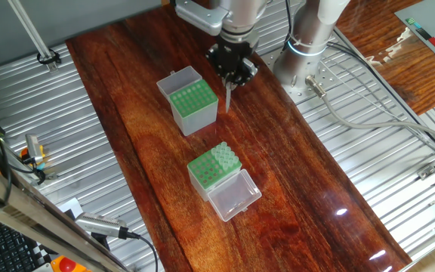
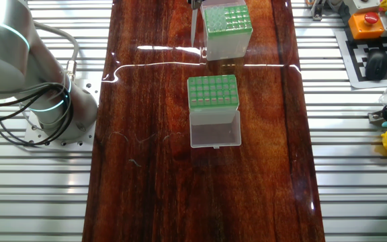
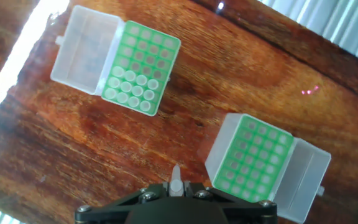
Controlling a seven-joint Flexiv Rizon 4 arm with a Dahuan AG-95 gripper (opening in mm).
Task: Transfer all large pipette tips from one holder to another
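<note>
Above the dark wooden tabletop [image 1: 293, 174], beside the taller grey-sided box with the green perforated top plate [image 1: 192, 100], one slim pale translucent pipette tip [image 1: 227, 99] is being held upright in the narrowly closed jaws of the black two-finger gripper [image 1: 232, 73]. In the hand view, the tip's collar [image 3: 176, 184] is showing between the jaws. The shorter green-topped box with the clear hinged lid [image 1: 219, 174] is standing well apart, with tips already filling some rows. The carry step is judged to be in hand; next, the tip is needing alignment over a vacant hole, then a vertical lowering.
</note>
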